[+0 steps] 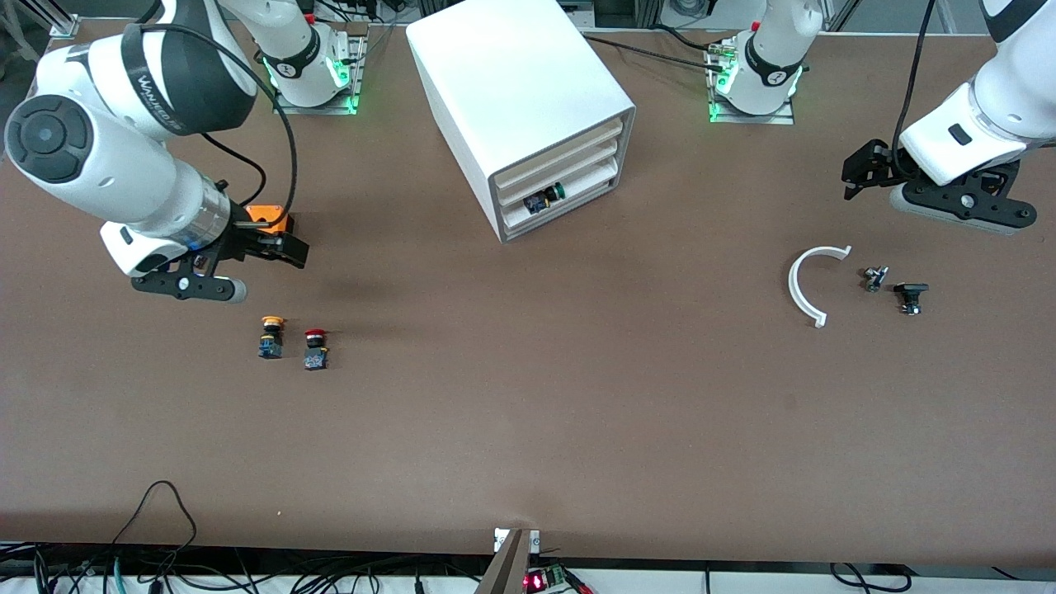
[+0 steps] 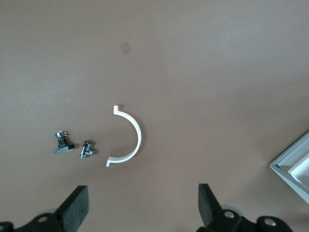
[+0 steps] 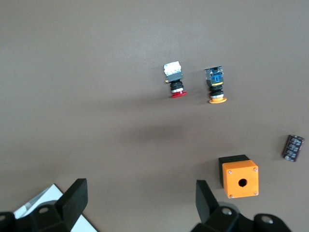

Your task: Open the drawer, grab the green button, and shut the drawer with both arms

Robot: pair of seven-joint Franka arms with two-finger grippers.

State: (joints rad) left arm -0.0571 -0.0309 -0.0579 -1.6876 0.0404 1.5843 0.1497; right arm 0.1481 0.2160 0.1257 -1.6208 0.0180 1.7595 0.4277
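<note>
At upper centre we see the drawer ajar, the green button inside; our left gripper, upper right, and right gripper, centre left, hover open, so we judge lowering the left gripper toward the white arc and small parts comes next.

A wide brown matte bench fills nearly everything, its surface evenly lit with soft shadows. Along its near edge, black cables loop and trail over a white strip, and a small circuit board with a red light sits beside a metal bracket. At the farthest edge, aluminium frame rails and more cables show.
</note>
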